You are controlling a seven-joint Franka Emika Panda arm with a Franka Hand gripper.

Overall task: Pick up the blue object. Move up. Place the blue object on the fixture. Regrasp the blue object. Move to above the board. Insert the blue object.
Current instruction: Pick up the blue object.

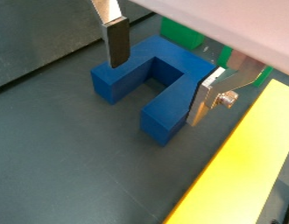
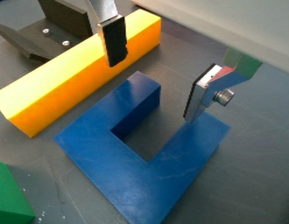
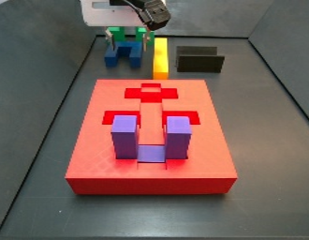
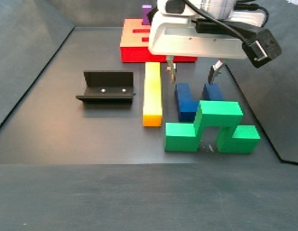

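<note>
— Hovering where, the gripper (image 4: 194, 65)?

— Hangs over the blue object (image 4: 198, 97), fingers pointing down, one silver plate (image 1: 116, 38) outside one prong and the other plate (image 1: 210, 94) above the second prong. Spread wide, not wider than the block. Shows one dark pad over a blue prong in both wrist views, not closed on it, so grips nothing.

— And the blue object (image 1: 155, 86) itself?

— Lies flat on the dark floor, a U with two thick prongs joined by a base. Sits between the yellow bar (image 4: 152, 92) and the green stepped block (image 4: 214, 126) in a side view, just beside each; cannot tell whether touching. Appears again in a wrist view (image 2: 142, 150) with the yellow bar (image 2: 77, 72) running alongside it.

— Fixture?

— Stands apart on the floor, beyond the yellow bar from the blue object: a black bracket (image 4: 105, 87) with a raised back edge. Seen as a dark box (image 3: 199, 59) in a side view, right of the yellow bar (image 3: 160, 53). Carries nothing.

— Board?

— Takes up the near middle of a side view, a big red slab (image 3: 151, 141) with shaped recesses. Holds a paler purple U-shaped block (image 3: 151, 138) standing in one recess, prongs up. Shows only in part behind the arm in a side view. Lies well apart from the blue object (image 3: 114, 55), which sits at the far end of the floor, partly hidden by the gripper.
</note>
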